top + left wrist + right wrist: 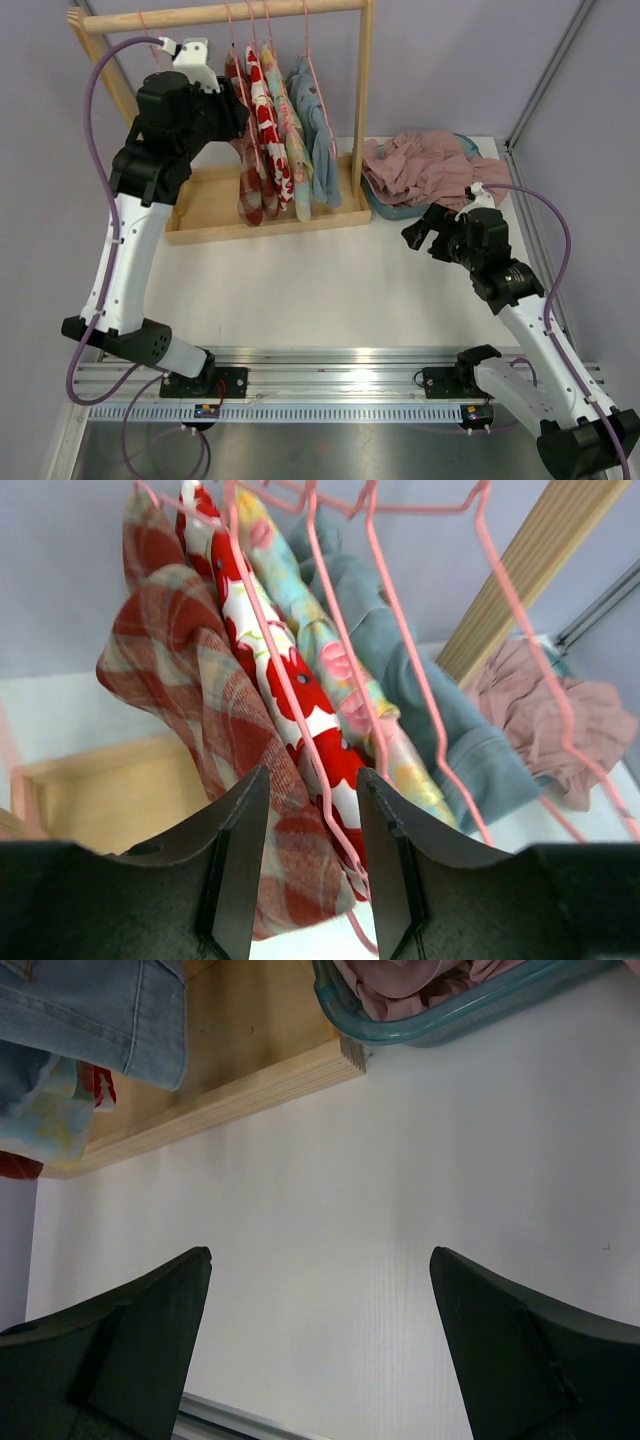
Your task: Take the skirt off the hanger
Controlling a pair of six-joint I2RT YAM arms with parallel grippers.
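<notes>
Skirt, judged to be the red plaid piece [190,680], hangs leftmost on the wooden rail [200,12], packed against other garments. Left hand [312,780] sits half spread just beside its fold, pinching nothing, apparently aligned to take the cloth. Right hand [318,1260] is spread wide over the tabletop [400,1160], out of the way.

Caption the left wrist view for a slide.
Left claw open around a hanging red plaid skirt, with more garments on pink hangers beside it.

Parted jaws near hanging plaid garment [190,700]
</notes>
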